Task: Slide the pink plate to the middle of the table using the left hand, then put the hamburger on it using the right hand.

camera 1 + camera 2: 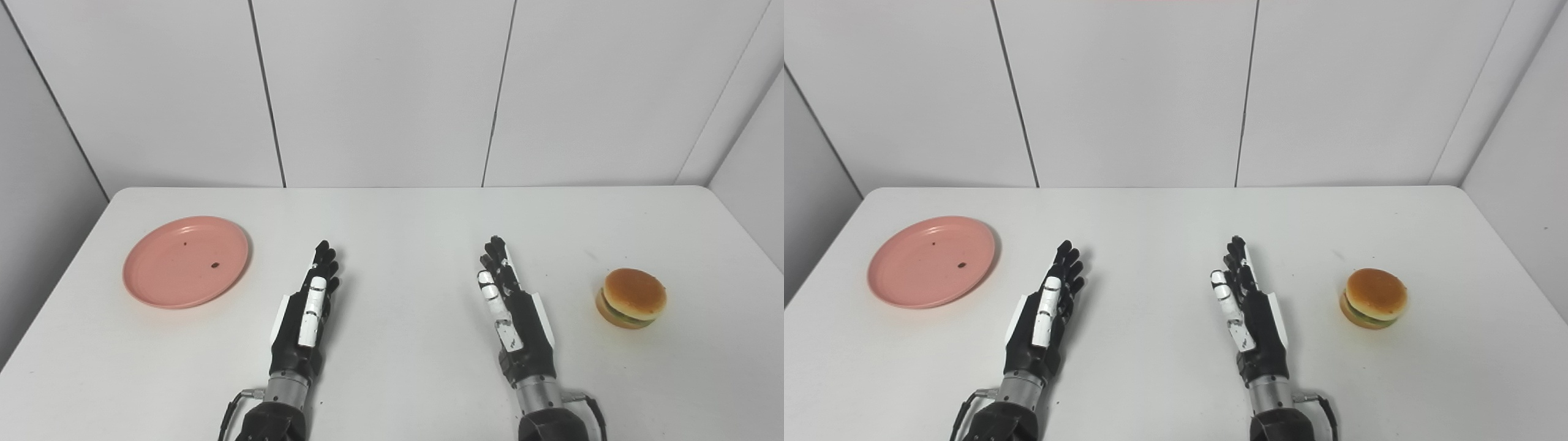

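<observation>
A pink plate (185,261) lies flat on the white table (398,220) at the left, with two small dark specks on it. A hamburger (631,298) sits on the table at the right. My left hand (309,312) rests near the table's front, right of the plate and apart from it, fingers straight and holding nothing. My right hand (513,312) rests near the front, left of the hamburger and apart from it, fingers straight and holding nothing.
White wall panels (380,92) stand behind the table's far edge. The table's left and right edges run close to the side walls. Bare table surface lies between the two hands.
</observation>
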Tool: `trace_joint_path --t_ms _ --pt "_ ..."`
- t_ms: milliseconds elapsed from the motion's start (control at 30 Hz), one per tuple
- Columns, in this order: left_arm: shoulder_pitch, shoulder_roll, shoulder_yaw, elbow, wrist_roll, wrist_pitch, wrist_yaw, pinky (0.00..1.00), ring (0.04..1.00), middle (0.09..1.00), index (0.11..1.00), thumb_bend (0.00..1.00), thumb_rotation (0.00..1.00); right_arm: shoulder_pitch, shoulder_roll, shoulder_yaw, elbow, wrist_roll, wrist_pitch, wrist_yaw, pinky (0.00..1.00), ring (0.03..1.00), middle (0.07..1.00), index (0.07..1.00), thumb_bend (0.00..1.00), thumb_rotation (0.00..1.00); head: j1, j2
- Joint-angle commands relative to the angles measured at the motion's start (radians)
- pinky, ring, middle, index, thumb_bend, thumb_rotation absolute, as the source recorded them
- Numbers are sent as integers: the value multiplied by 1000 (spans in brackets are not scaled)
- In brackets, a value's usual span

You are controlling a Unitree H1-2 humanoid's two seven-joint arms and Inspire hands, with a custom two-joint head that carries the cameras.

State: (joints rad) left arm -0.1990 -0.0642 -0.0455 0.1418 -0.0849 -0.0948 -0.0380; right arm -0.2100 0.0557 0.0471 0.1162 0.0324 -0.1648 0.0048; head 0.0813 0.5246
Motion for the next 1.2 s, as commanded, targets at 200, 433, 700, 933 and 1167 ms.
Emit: trace_joint_path --t_ms 200,433,700,933,1167 --pt "79 -21 -28 78 84 -1 35 1000 1000 1000 1000 522 1000 37 -54 -41 27 78 -32 47 1000 994 1000 1000 539 769 127 -18" --pt "62 -37 -40 110 146 -1 73 1000 1000 1000 1000 561 1000 36 -78 -58 45 120 -35 76 1000 1000 1000 1000 559 798 169 -27" --pt "38 -55 -6 128 120 -41 93 1000 1000 1000 1000 558 1000 38 -87 -70 40 161 -14 114 1000 1000 1000 1000 604 784 180 -28" --pt "-8 -49 65 91 65 -66 107 1000 1000 998 996 573 1000 33 -92 -74 57 155 -32 123 1000 1000 1000 1000 604 778 182 -29" --pt "-77 6 152 26 29 -97 124 1000 971 962 958 633 1000 34 -93 -78 53 159 -20 126 1000 1000 1000 1000 597 776 190 -29"
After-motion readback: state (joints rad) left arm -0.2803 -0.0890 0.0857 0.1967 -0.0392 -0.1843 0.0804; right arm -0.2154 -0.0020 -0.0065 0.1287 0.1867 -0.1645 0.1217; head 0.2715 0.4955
